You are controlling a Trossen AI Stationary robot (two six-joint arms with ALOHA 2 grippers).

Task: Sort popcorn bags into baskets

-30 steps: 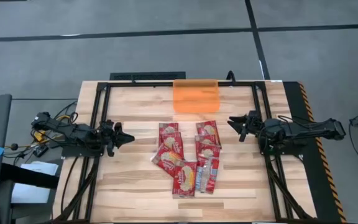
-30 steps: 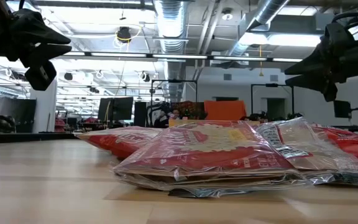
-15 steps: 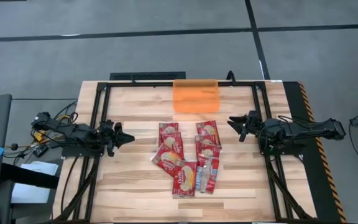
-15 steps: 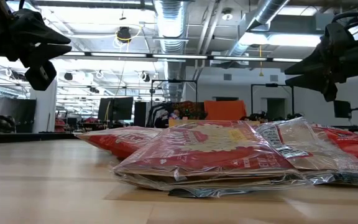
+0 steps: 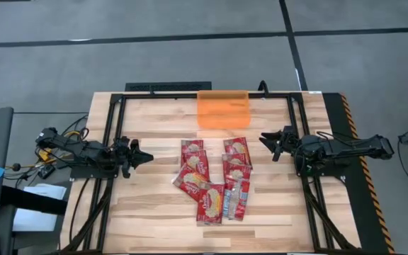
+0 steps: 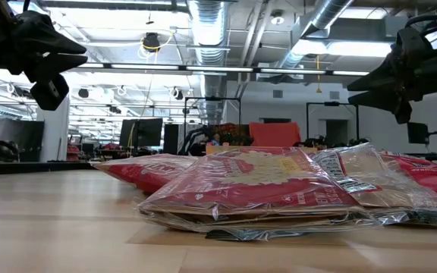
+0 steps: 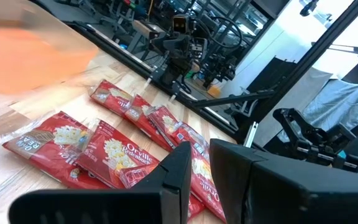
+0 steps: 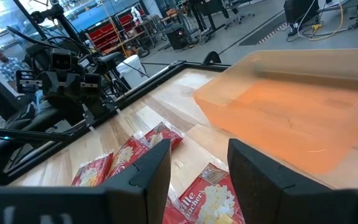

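Several red popcorn bags [image 5: 214,177] with cream centres lie flat and partly overlapping in the middle of the table; they also show in the low view [image 6: 264,186] and in both wrist views [image 7: 110,152] [image 8: 197,193]. The translucent orange basket [image 5: 223,108] stands at the far edge, beyond the bags [image 8: 297,118]. My left gripper [image 5: 147,157] hovers nearly shut to the left of the pile, raised above the table [image 6: 51,53]. My right gripper [image 5: 263,137] hovers open to the right of the pile, also raised [image 6: 378,83]. Neither touches anything.
A black metal frame [image 5: 115,134] runs along the table's left, far and right sides. Bare wood [image 5: 154,212] lies on the near side and to the left of the pile. The room beyond holds racks and equipment, with a person [image 8: 2,57] far off.
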